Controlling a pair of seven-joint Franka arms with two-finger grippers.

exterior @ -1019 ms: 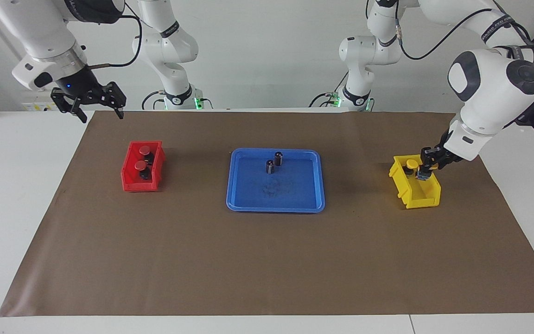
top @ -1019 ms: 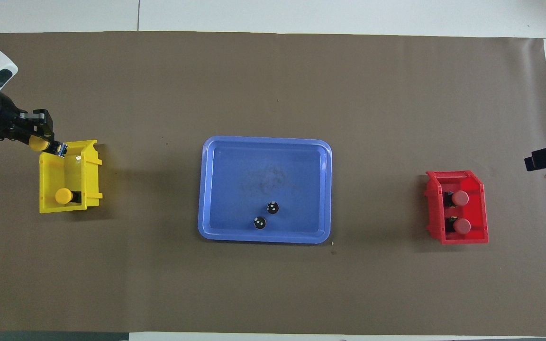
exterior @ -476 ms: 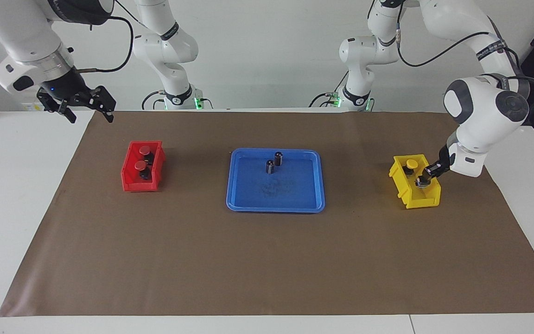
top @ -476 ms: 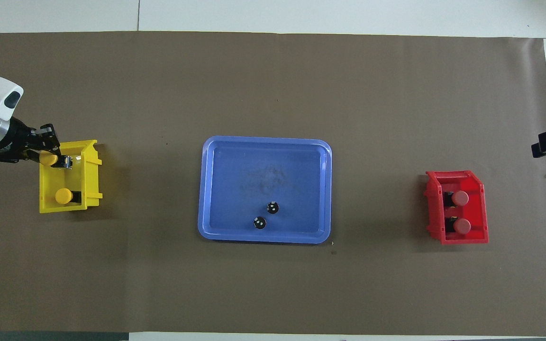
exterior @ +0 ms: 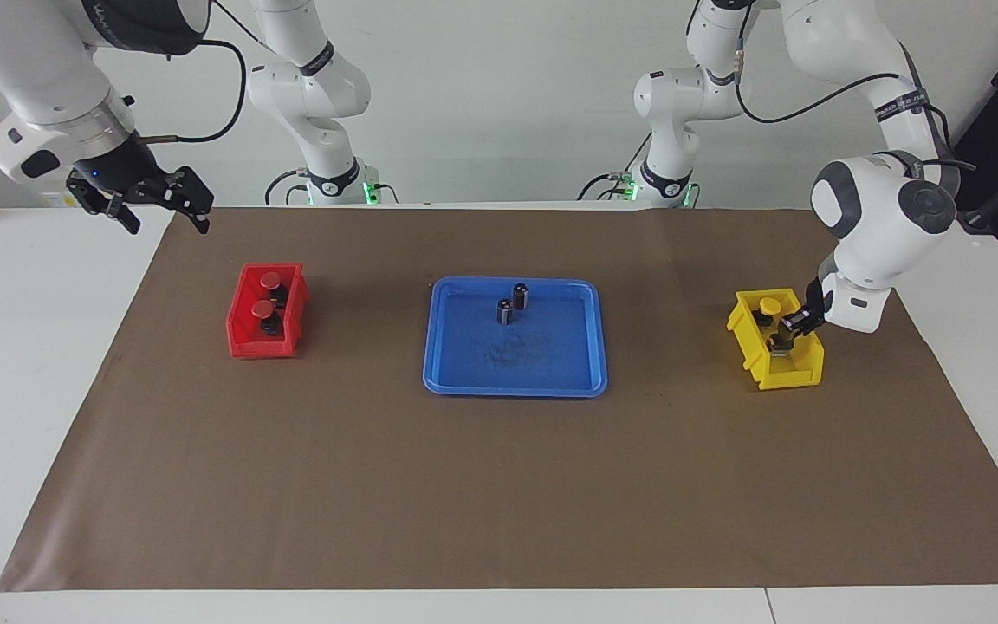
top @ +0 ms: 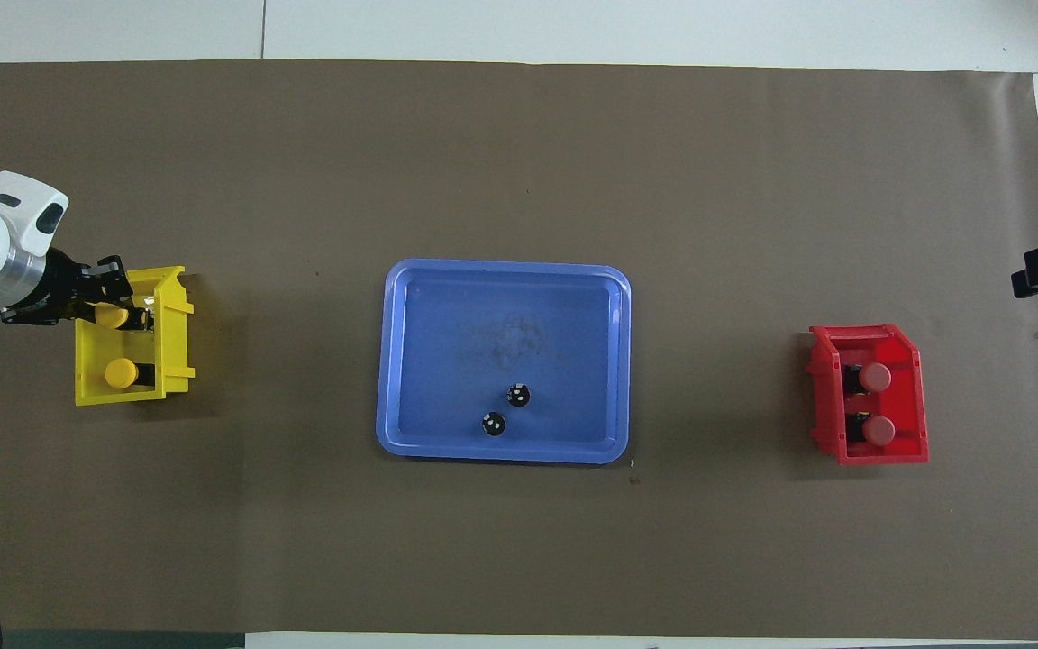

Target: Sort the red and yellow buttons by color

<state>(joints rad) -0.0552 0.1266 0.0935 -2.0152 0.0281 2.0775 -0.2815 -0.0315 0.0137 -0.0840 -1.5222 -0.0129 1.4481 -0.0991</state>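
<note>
My left gripper (exterior: 783, 336) is shut on a yellow button (top: 110, 315) and holds it low inside the yellow bin (exterior: 792, 374), at the part farther from the robots. The held button's cap is hidden in the facing view. The gripper also shows in the overhead view (top: 127, 315). A second yellow button (exterior: 769, 306) sits in the same bin (top: 175, 347), nearer to the robots. Two red buttons (exterior: 270, 280) (exterior: 262, 308) sit in the red bin (exterior: 248, 345). My right gripper (exterior: 167, 224) is open and empty, in the air over the mat's side edge near the red bin.
A blue tray (exterior: 516, 383) in the middle of the brown mat holds two small dark cylinders with white-dotted black tops (exterior: 521, 296) (exterior: 505, 311). The red bin (top: 914, 451) stands toward the right arm's end, the yellow bin toward the left arm's end.
My left gripper has come down with the yellow button from the bin's rim into the yellow bin. My right gripper has drawn back a little, away from the red bin.
</note>
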